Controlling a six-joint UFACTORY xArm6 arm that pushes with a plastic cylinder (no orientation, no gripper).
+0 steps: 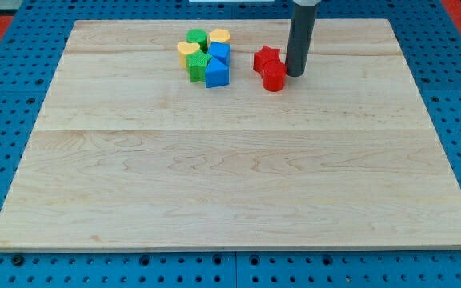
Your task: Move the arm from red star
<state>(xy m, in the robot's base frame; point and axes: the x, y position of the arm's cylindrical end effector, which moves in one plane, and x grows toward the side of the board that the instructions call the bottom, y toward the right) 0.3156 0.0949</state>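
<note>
The red star [266, 58] lies near the view's top, right of centre, on the wooden board [230, 176]. A red round block [274, 78] touches it just below and to the right. My tip [295, 74] stands just right of both red blocks, close beside the round one and a small way from the star. The dark rod rises straight up out of the view's top.
A tight cluster sits left of the red blocks: a green block [197, 38], a yellow block [219, 37], another yellow block [188, 51], a green block [198, 66], and two blue blocks [220, 54] [217, 73]. Blue pegboard surrounds the board.
</note>
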